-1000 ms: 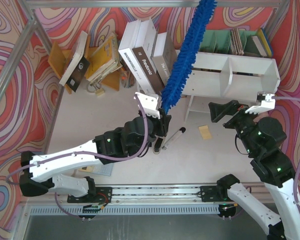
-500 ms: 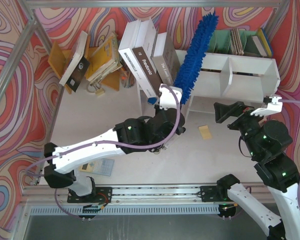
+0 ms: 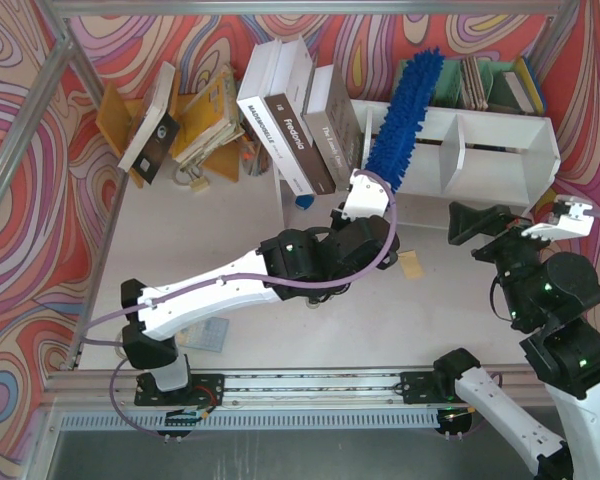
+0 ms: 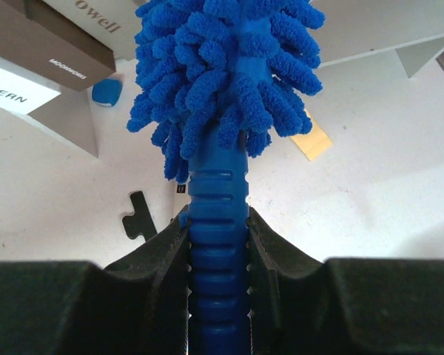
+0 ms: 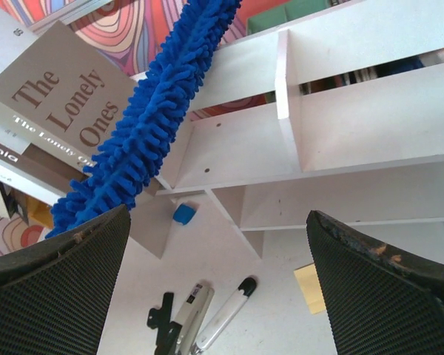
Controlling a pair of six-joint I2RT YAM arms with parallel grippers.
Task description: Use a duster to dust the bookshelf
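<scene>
left gripper (image 4: 218,222): clenched on the duster (image 3: 405,110) handle
duster: slants far-right across the left end of the bookshelf (image 3: 500,128), beside leaning books (image 3: 300,120)
right gripper (image 3: 520,216): jaws wide, empty, near side of bookshelf's right compartment

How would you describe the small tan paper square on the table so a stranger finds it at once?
Find the large white wooden bookshelf at the far right. On the pale tabletop before its left half lies the small tan paper square, flat and yellowish, unlike the slim black-and-silver tools nearby.
</scene>
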